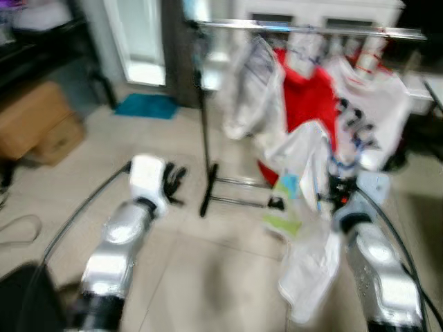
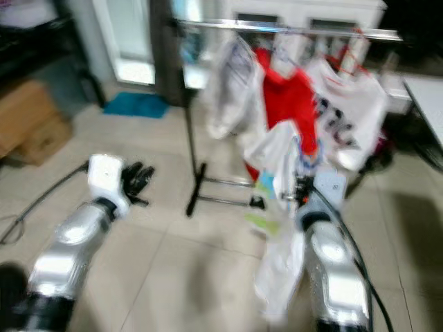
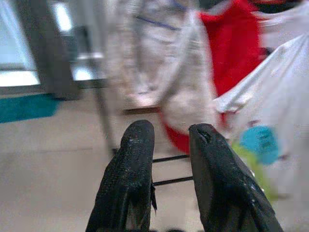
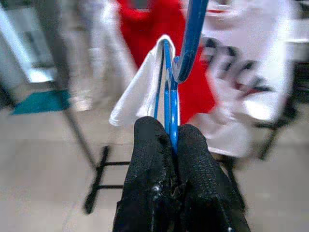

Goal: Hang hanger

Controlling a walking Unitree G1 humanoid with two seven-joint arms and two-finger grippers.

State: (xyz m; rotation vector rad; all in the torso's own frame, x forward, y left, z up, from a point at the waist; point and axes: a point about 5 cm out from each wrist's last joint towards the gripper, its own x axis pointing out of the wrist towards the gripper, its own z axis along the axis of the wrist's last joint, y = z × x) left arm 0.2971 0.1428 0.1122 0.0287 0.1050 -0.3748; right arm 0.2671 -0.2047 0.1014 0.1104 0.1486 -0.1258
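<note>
Tiled floor (image 1: 208,277), clothes rack (image 1: 304,28), right gripper (image 4: 171,140) pinching blue hanger (image 4: 169,96)

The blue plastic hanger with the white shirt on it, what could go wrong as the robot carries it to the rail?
1. The right tool pinches only the thin blue plastic hanger near its hook, so the hanging white shirt might swing and twist it loose.
2. The silver clothes rail is already crowded with a red garment and white printed garments, so the hook could snag them.
3. The head views are blurred, so aiming may be off.
</note>
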